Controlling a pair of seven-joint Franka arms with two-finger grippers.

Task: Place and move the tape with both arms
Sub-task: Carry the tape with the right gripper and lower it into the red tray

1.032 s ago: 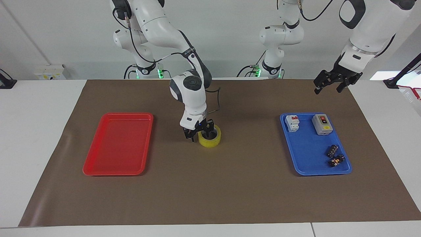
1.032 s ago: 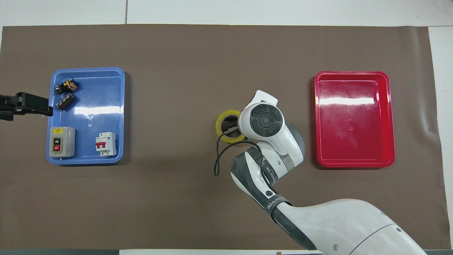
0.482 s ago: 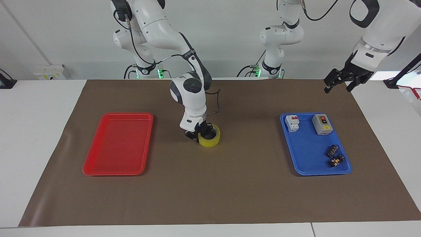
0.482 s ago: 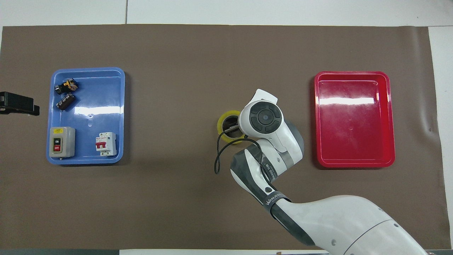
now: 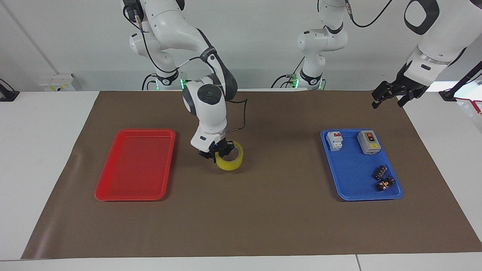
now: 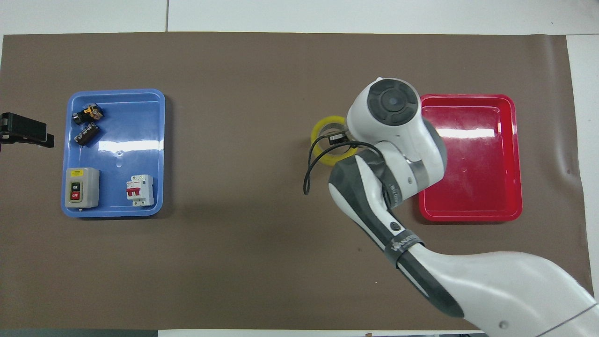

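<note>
Right claw (image 5: 217, 151) pinching the tape (image 5: 230, 161) by its wall: one finger inside the core ring, the other outside, on the side toward the red tray (image 5: 113, 188). Tape yellow, lying flat or nearly so, low over the brown mat (image 5: 263, 226); cannot tell whether touching the mat or just lifted. Seen from overhead, tape (image 6: 325, 142) just beside the red tray (image 6: 505, 206), between it and the blue tray (image 6: 159, 140), much closer to the red one; right claw (image 6: 338, 139) mostly hidden under the wrist there.

Left claw (image 5: 389, 95) up in the air over the mat's corner by the blue tray (image 5: 350, 188), at the left arm's end of the bench (image 5: 37, 150); fingers spread, holding nothing. In the overhead view, only a black tip (image 6: 25, 133) at the frame's edge, beside the blue tray.

Writing: "ON" and "OFF" on the grey switch box (image 6: 82, 187) in the blue tray, under a small yellow label too small to read. Brand lettering on the right arm's dark band, not clearly legible. White breaker (image 6: 139, 189) with a red lever beside the switch box; two small black parts (image 6: 87, 122) in the tray's corner farther from the robots.
</note>
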